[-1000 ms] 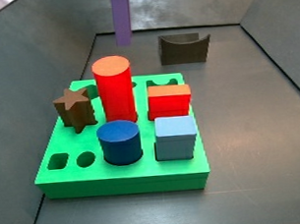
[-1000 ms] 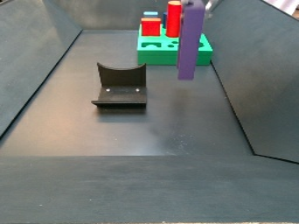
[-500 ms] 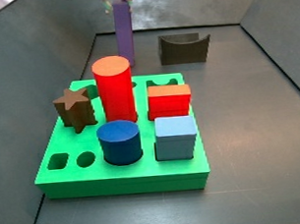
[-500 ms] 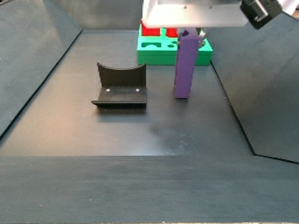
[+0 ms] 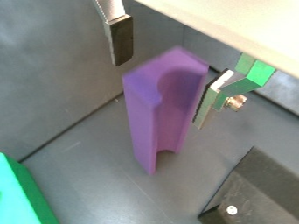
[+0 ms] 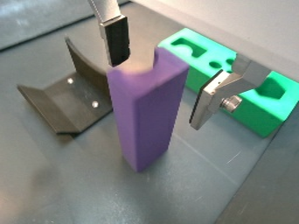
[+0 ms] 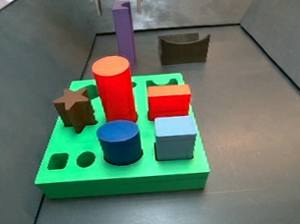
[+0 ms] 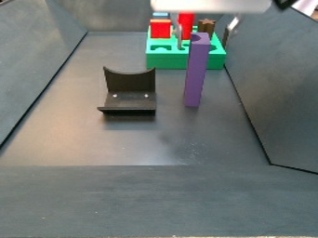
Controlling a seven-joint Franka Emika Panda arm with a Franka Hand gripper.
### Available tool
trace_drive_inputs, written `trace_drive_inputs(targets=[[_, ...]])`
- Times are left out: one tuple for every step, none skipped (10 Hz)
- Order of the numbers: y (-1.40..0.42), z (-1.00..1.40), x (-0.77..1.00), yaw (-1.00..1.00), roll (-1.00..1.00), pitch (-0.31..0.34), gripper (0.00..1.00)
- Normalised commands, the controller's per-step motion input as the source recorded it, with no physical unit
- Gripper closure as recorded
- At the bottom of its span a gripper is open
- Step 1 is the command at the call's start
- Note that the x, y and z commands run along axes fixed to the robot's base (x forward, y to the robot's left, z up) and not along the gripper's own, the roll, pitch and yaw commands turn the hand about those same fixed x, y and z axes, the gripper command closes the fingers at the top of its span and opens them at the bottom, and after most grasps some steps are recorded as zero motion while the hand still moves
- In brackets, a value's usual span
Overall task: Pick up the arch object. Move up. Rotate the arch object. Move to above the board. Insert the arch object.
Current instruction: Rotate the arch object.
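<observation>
Pincer [image 6: 158, 68] open astride upright arch object [image 6: 146, 114]; board [image 7: 119, 171] holds blocks.

Gripper [image 6: 163, 68] with flat silver fingers [image 6: 212, 98], dark pads, small round screw, white body above

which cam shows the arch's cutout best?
A wrist view: the arch object shows its curved notch, standing between the open end effector fingers. Other wrist and side views show the notch less clearly.
</observation>
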Motion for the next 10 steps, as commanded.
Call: trace_drive_inputs(targets=[[0.01,0.86,-0.02,-0.01,0.04,0.030,0.00],[0.01,0.56,-0.01,-0.01,0.06,0.054,0.00],[0.01,0.44,0.00,-0.01,0.06,0.065,0.00],[0.08,0.00,0.00,-1.00,0.01,0.014,0.00],[0.08,-0.11,0.00,-1.00,0.01,0.014,0.00],[0.06,-0.14,0.03,-1.00,0.00,0.011,0.00],[0.05,-0.09,0.04,-1.00,0.00,0.009,0.00],[0.03,-0.06,0.04,-1.00,0.00,0.007,0.00],[0.03,-0.05,0.04,-1.00,0.00,0.007,0.00],[0.03,-0.04,0.04,-1.00,0.00,0.007,0.00]])
